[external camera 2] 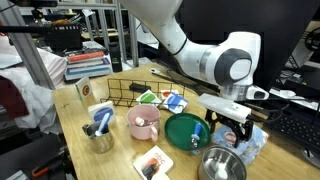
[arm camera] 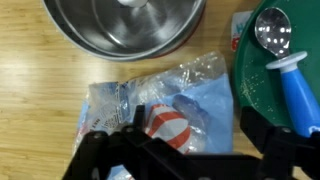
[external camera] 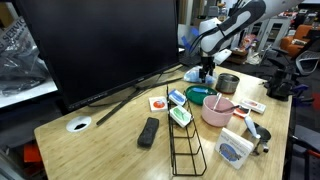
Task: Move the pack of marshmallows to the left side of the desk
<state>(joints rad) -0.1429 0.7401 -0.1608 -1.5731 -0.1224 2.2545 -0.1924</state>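
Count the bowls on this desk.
1. A green plate sits beside the pink mug; a steel bowl sits next to the pack of marshmallows. Others may be hidden.

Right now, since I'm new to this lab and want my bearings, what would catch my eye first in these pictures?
The big black monitor fills the back of the desk. The white robot arm hangs over a light-blue pack of marshmallows, its jaws open, one finger over it and the other just past its edge. Beside the pack sit a steel bowl and a green plate.
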